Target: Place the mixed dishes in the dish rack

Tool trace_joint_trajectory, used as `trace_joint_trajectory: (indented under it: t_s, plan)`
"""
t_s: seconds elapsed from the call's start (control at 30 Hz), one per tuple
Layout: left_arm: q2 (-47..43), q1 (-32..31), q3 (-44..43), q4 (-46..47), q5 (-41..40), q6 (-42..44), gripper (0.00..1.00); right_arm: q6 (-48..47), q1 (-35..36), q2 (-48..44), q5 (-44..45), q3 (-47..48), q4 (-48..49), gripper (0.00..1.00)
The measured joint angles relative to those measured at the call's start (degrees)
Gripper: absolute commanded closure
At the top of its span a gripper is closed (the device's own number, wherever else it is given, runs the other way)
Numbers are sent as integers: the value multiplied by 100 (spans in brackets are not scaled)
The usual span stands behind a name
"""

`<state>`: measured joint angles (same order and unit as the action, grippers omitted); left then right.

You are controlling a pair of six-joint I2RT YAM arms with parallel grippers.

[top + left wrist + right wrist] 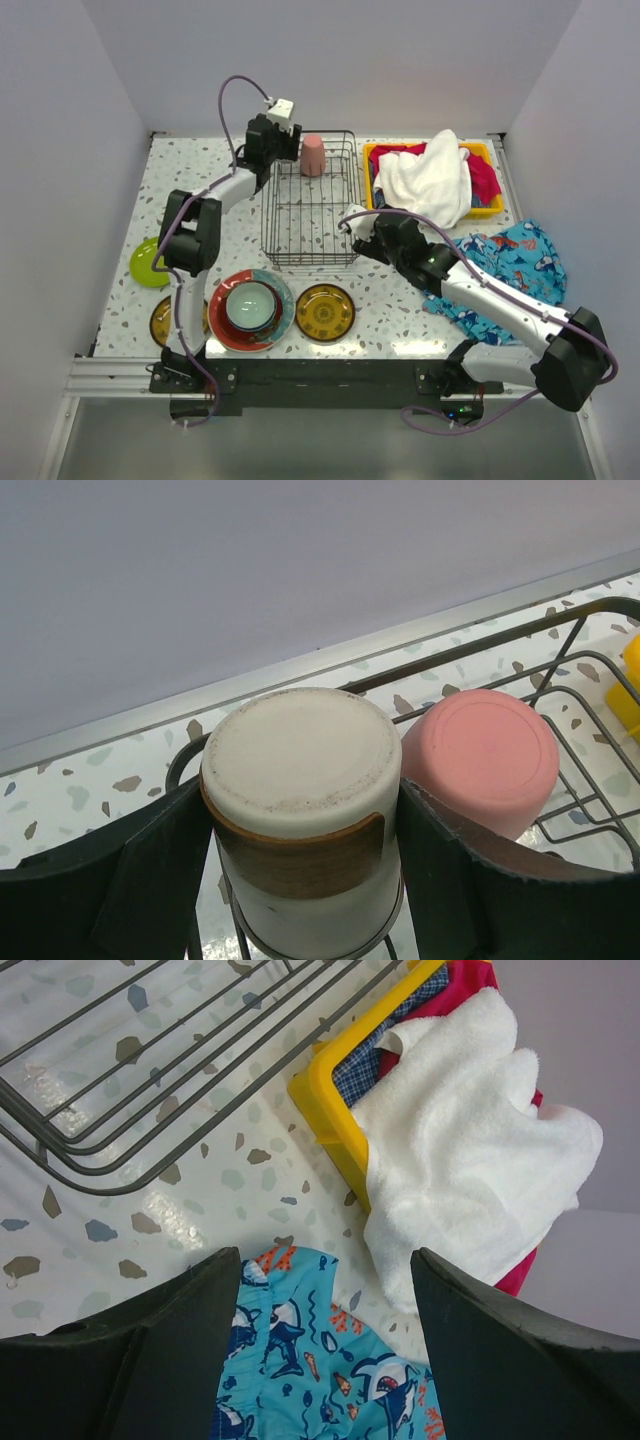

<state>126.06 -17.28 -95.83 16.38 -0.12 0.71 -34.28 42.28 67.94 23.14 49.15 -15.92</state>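
The pink cup (313, 155) stands in the rack (300, 263). The left gripper (303, 795) pinches a cream cup (298, 750) at the rack's corner. The right gripper (325, 1260) is spread and empty. The plates (325, 312) and bowl (250, 306) sit outside.

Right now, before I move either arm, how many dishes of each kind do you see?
Plates: 4 (lime-green plate, red teal-rimmed plate, left amber plate, centre amber plate)
Bowls: 1 visible (pale green bowl, on the red plate)
Cups: 2 (pink cup in the dish rack, cream-and-brown cup in the left gripper)
Total: 7
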Motion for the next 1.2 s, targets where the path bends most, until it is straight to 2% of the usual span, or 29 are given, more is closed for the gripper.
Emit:
trace_joint_trajectory:
  t_s: [0.27,0.6,0.7,0.73,0.9,1.03,1.2]
  plan:
    - [74,-7,57,588,-74,-55,100,160,-26,149,-4,175,-354,28]
    - [85,-17,903,1569,-179,-155,100,214,-31,409,-9,236,-442,28]
    - [105,-17,1016,1838,-181,-160,74,216,-31,431,-13,238,-485,28]
    - [114,-17,1029,1886,-179,-160,60,219,-31,435,-13,238,-501,28]
    - [114,-17,1126,2061,-153,-168,47,219,-31,435,-15,238,-540,28]
    - [61,-17,1141,1993,-116,-227,29,214,-31,435,-13,238,-529,27]
    - [-197,-11,1231,1617,-13,-310,22,146,-31,435,-13,238,-457,27]
